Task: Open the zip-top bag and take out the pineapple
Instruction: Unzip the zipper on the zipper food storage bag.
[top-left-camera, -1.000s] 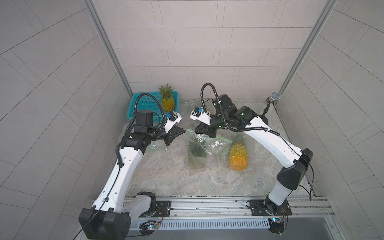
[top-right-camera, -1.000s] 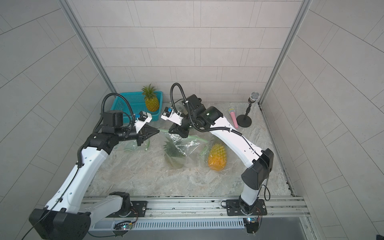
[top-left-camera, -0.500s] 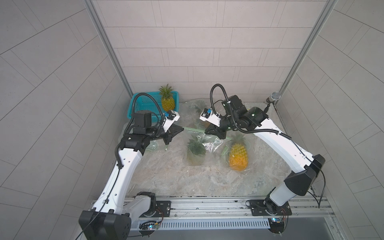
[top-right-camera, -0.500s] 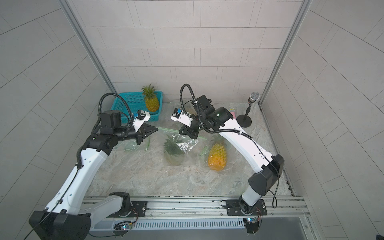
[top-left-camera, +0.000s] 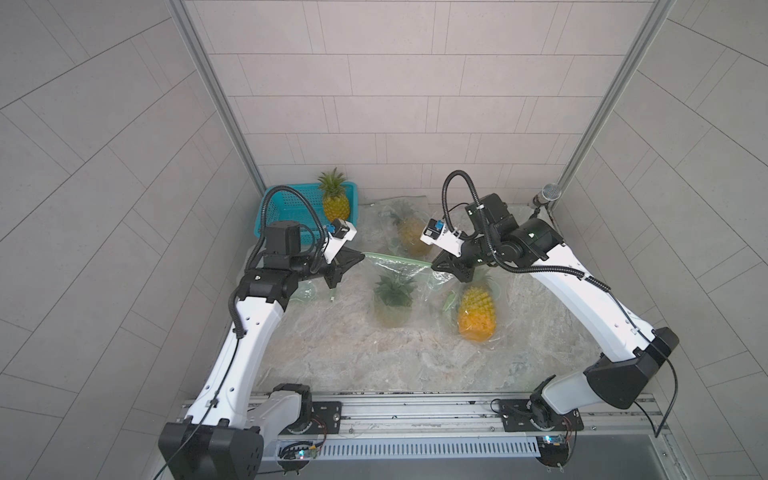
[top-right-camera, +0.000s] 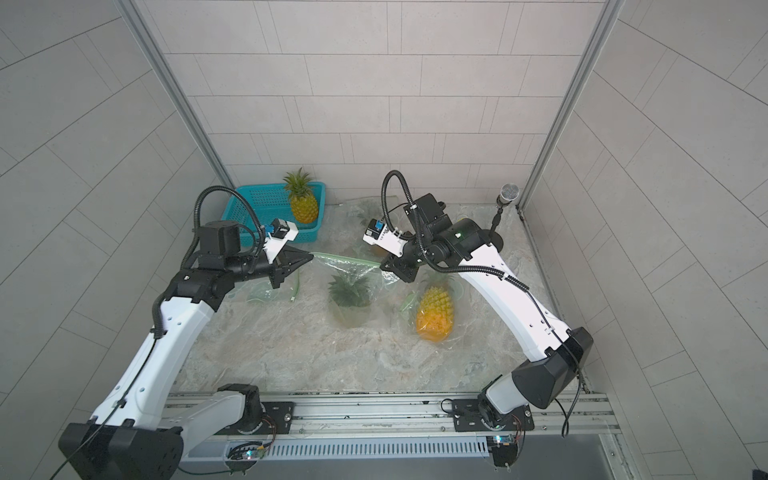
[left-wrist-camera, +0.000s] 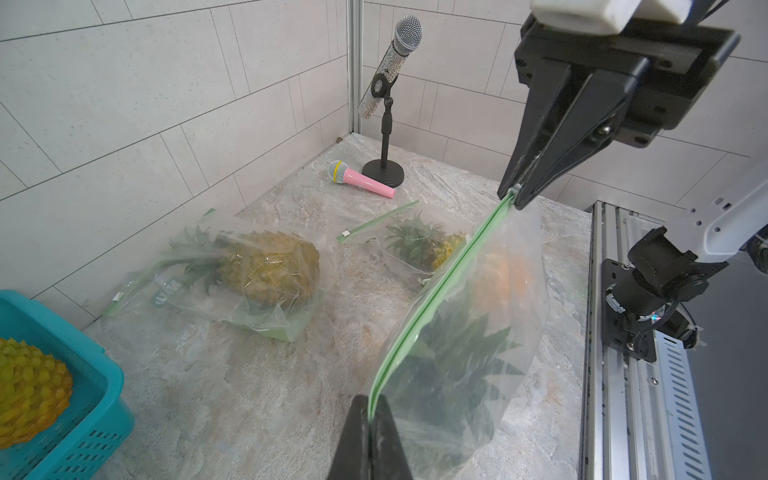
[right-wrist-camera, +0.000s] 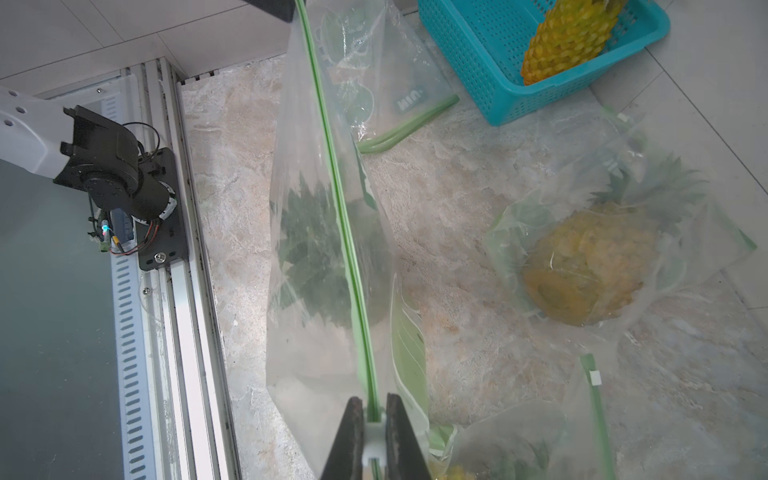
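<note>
Zip-top bag hangs between left claw and right claw, both clenched on it; pineapple inside blurred.

A pink microphone lies beside the black microphone stand, the teal basket well apart.

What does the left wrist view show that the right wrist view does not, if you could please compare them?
Only the left wrist view: the silver microphone on its stand, the pink microphone, and the right gripper pinching the far end of the held bag. Only the right wrist view: an empty bag beside the basket, and the left arm's base. Both: the held bag's green zip strip stretched straight, the basket's pineapple, and a bagged pineapple on the table.
</note>
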